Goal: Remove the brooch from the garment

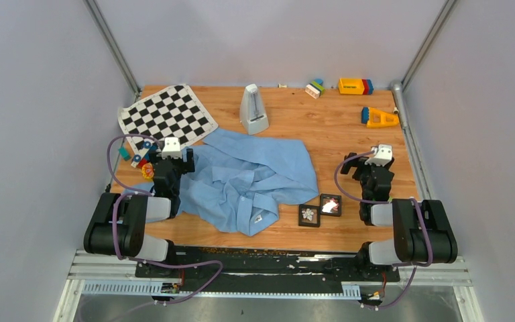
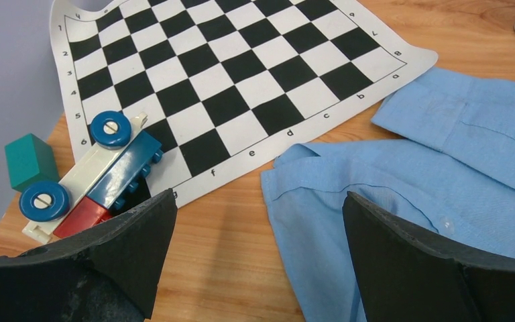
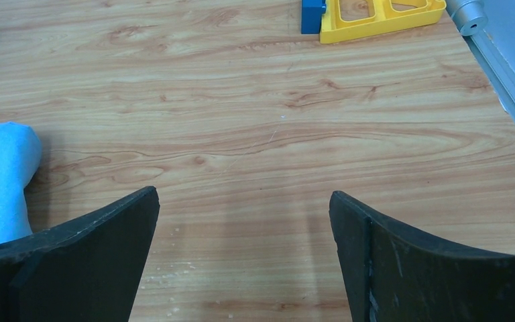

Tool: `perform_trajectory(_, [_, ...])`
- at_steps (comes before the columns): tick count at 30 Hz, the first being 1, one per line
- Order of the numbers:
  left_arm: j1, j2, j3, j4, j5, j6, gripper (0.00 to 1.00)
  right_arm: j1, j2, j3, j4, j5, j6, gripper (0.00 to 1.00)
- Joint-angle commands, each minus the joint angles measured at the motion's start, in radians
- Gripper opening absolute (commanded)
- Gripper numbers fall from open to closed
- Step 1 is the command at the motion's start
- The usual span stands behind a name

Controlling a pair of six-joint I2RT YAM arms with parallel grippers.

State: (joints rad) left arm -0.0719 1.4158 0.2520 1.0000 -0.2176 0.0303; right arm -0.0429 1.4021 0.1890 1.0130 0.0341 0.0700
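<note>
The garment (image 1: 248, 176), a light blue shirt, lies crumpled in the middle of the wooden table. A small pale, shiny piece (image 1: 258, 219) sits on its near edge and looks like the brooch; it is too small to make out. My left gripper (image 1: 172, 161) hovers at the shirt's left edge, open and empty. In the left wrist view the left gripper (image 2: 260, 201) straddles bare wood and the shirt's hem (image 2: 375, 181). My right gripper (image 1: 375, 166) is open over bare wood to the right of the shirt. The right wrist view shows the right gripper (image 3: 243, 198) empty, with a corner of shirt (image 3: 0, 181) at the left.
A checkered mat (image 1: 167, 115) lies at the back left, a grey metronome (image 1: 254, 109) behind the shirt. A toy block car (image 2: 90, 178) and a green block (image 2: 30, 161) sit by my left gripper. Two small black boxes (image 1: 309, 215) (image 1: 330, 204) lie right of the shirt. Yellow toys (image 1: 379, 118) (image 1: 355, 86) are at the back right.
</note>
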Motion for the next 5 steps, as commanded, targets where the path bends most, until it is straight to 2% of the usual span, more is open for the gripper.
perform_trajectory(1, [0.007,-0.003,0.029,0.040,0.008,0.016,1.00,-0.006,-0.020,0.024,0.017,-0.017,0.007,1.00])
perform_trajectory(5, [0.015,-0.005,0.030,0.036,0.020,0.011,1.00,-0.006,-0.020,0.024,0.017,-0.017,0.007,1.00])
